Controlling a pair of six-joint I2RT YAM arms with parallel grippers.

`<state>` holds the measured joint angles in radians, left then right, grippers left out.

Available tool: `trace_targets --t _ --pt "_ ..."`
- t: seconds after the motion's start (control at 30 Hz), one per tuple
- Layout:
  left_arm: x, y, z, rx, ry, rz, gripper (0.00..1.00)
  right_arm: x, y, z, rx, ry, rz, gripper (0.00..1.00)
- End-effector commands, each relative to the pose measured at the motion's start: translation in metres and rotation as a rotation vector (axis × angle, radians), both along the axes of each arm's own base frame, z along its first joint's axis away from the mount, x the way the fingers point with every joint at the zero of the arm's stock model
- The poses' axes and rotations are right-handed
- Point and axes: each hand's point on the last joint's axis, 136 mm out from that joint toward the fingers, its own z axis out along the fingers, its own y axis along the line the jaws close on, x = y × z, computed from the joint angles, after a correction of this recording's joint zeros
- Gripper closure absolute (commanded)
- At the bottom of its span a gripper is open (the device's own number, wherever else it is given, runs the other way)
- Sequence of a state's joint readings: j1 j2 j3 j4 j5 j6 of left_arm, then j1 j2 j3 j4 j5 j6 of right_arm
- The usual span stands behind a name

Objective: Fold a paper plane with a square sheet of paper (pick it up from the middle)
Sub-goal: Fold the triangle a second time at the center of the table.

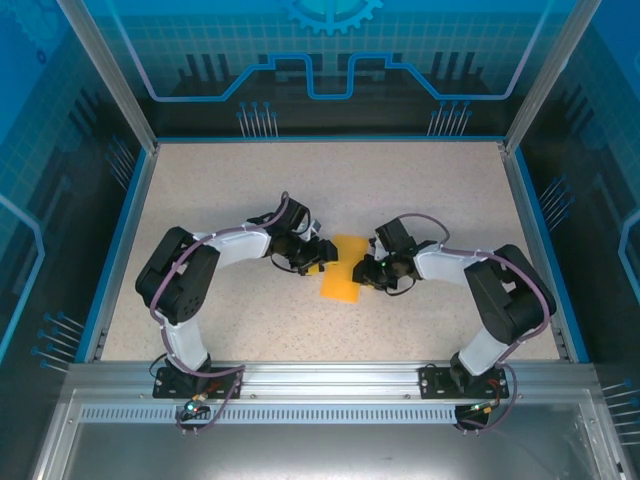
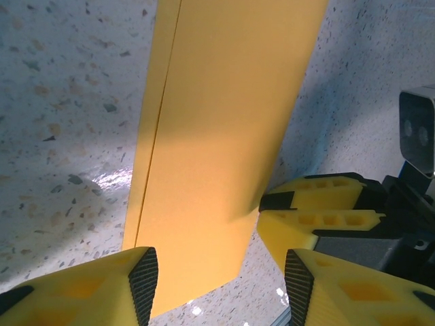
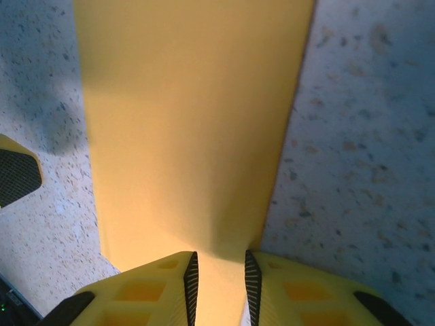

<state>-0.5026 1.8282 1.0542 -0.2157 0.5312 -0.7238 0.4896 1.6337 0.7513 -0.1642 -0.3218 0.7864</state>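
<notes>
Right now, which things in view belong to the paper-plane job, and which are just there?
Belongs to the job:
paper, partly folded
left gripper, open over the paper's end
right gripper, fingers around the paper's edge

Not part of it:
table
blue walls
metal rail at the front

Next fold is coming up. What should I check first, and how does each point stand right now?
1. Paper folded to a strip on the table: ok.
2. Layers flush: not ok, a sliver of one layer shows along one long edge.
3. Right gripper at the paper's edge, paper between its jaws: ok.
4. Right grip clamped: cannot tell, a gap shows between the pads.
5. Left gripper open over the strip's end: ok.
</notes>
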Motion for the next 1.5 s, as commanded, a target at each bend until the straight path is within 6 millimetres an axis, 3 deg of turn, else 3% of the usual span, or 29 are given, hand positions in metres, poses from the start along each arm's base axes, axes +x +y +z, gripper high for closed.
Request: trace_targets --t 0.0,0.2,0.4,0.57,0.93,1.47 --pt "0.002 -0.001 0.001 0.027 -0.010 -0.014 0.44 -0.003 -0.004 0.012 0.009 -0.005 -0.011 0.70" --pt "0.002 0.000 0.000 0.034 -0.011 -0.009 0.44 0.009 0.012 0.035 0.087 -0.053 0.007 0.69" --pt "0.002 0.000 0.001 0.034 -0.014 -0.011 0.44 0.009 0.013 0.012 0.072 -0.003 0.000 0.68" --pt "0.002 0.001 0.002 0.034 -0.012 -0.010 0.44 -0.001 0.001 -0.009 0.019 0.040 -0.020 0.69" --pt "-0.002 -0.002 0.003 0.032 -0.002 -0.023 0.43 -0.009 -0.014 -0.011 0.067 0.044 -0.057 0.70" --pt "-0.033 -0.006 0.000 0.008 0.056 -0.075 0.45 -0.011 -0.015 -0.017 0.054 0.054 -0.056 0.70"
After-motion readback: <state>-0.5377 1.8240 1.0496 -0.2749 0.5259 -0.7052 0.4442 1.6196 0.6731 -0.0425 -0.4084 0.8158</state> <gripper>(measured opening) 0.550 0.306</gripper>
